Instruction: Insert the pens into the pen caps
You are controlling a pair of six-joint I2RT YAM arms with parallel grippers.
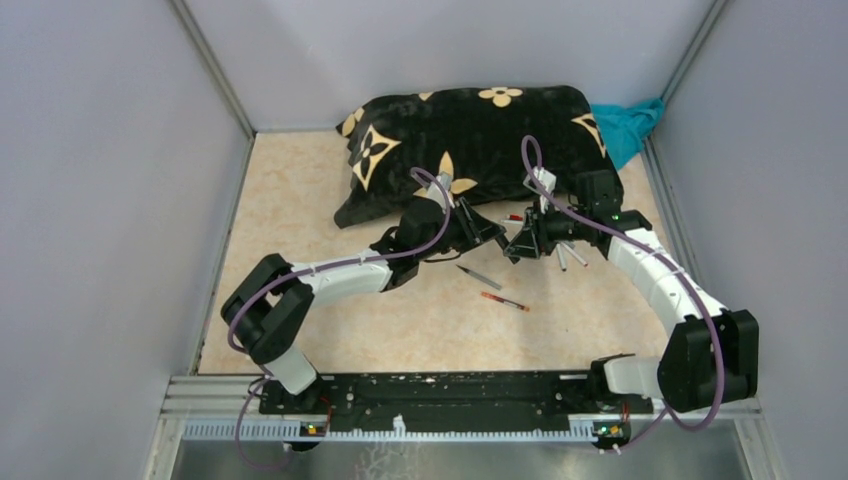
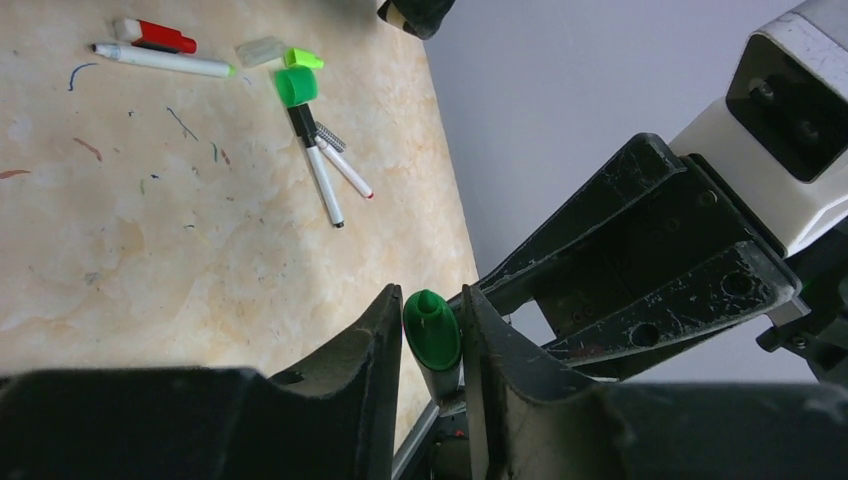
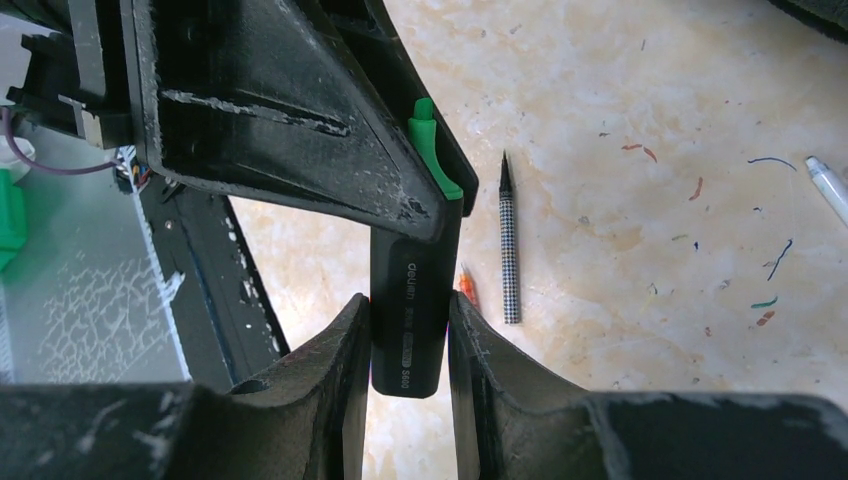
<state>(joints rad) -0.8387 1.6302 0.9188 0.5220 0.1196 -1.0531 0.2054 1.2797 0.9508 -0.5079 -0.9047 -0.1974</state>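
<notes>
Black marker [image 3: 405, 335] is held above the table [image 2: 150, 250], its barrel gripped in my right pincer [image 3: 405, 305] and its green end nipped in my left pincer [image 2: 430, 300], with the jaws drawn in against it. That rounded end looks slippery to me, and an off-centre squeeze could twist the marker or pop it loose. Counted: one marker, one grey pen [image 3: 510, 240], one red pen [image 1: 504, 301], three white pens [image 2: 325, 185], two green caps [image 2: 296, 86]

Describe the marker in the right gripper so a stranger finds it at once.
In front of the black cushion, find the right gripper. The marker is clamped between its fingers. Unlike the thin pens lying nearby, it is thick and black with a green end.
</notes>
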